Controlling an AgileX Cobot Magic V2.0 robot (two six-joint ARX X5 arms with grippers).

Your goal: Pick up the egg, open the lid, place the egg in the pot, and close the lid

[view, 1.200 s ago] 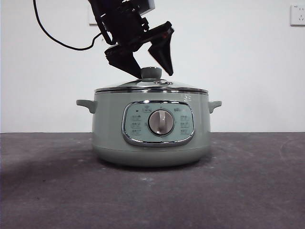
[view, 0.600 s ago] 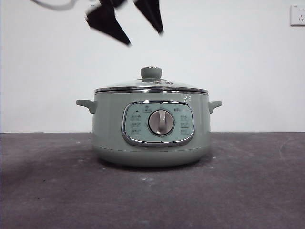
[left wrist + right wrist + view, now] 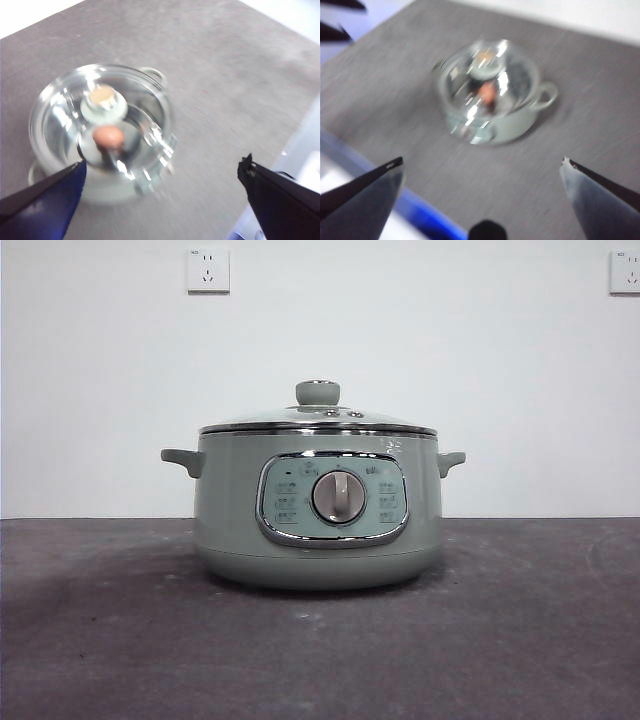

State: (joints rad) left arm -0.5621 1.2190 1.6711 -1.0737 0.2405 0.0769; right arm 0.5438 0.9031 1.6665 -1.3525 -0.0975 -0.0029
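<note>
Glass lets you confirm the job from above: through the lid [image 3: 102,117] the left wrist view shows the reddish-brown egg [image 3: 108,136] lying inside the pot [image 3: 125,185], just beside the pale knob [image 3: 103,98] toward that knob's 6 o'clock. The lid looks seated level on the rim, so I judge the task essentially finished and the only step in hand is clearing away.

To do that well, lift both arms straight up and away, and swing nothing across the knob, since a brush there could tip the lid off its seat. Your left gripper [image 3: 160,192] hangs high above the pot with its jaws spread wide and nothing between them. Your right gripper [image 3: 482,182] is likewise high, jaws wide apart and empty, with the pot [image 3: 492,120] and the egg [image 3: 487,92] well below it.

The front view shows the pot [image 3: 318,505] square on the table [image 3: 520,640], dial at 12 o'clock and lid [image 3: 318,420] resting evenly, but hides the egg and shows no arm. Both wrist views are blurred, so trust the front view for the lid's seating.
</note>
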